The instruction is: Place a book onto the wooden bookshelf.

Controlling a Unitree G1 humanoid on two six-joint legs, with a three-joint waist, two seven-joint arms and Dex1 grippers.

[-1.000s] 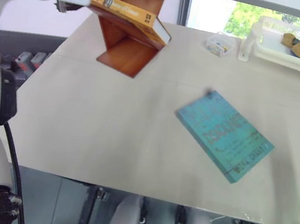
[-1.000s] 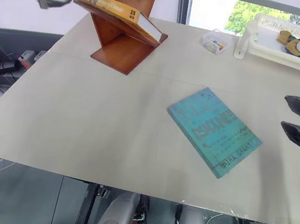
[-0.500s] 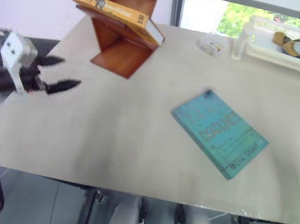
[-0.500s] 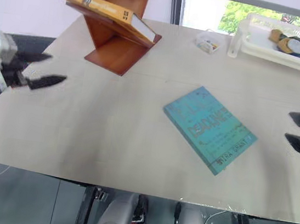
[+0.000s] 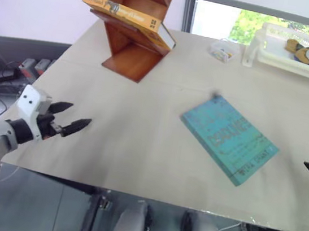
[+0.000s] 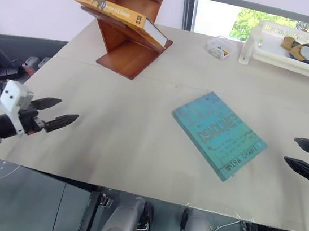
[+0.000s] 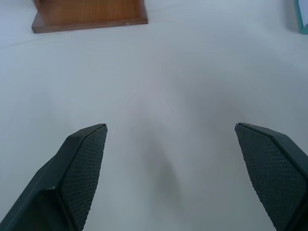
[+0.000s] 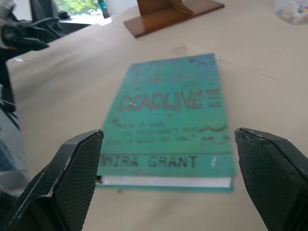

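The orange-yellow book (image 5: 127, 16) lies on a slanted board of the reddish-brown wooden bookshelf (image 5: 129, 55) at the table's far left, one end jutting out past the board. My left gripper (image 5: 80, 113) hovers open and empty over the table's near left edge, well short of the shelf. In the left wrist view its fingers (image 7: 82, 163) stand wide apart over bare tabletop, with the bookshelf's base (image 7: 89, 12) ahead. My right gripper (image 6: 290, 150) is open and empty at the right edge, pointing at the teal book.
A thin teal book (image 5: 228, 138) lies flat in the middle right of the table (image 5: 133, 147). At the back right stand a white tray (image 5: 293, 54) with items in it and a small clear box (image 5: 223, 49). The table's near edge runs just below both grippers.
My left arm came down from beside the book at the shelf to the table's near left edge, open and empty. The book stays on the shelf. The right gripper sank slightly.
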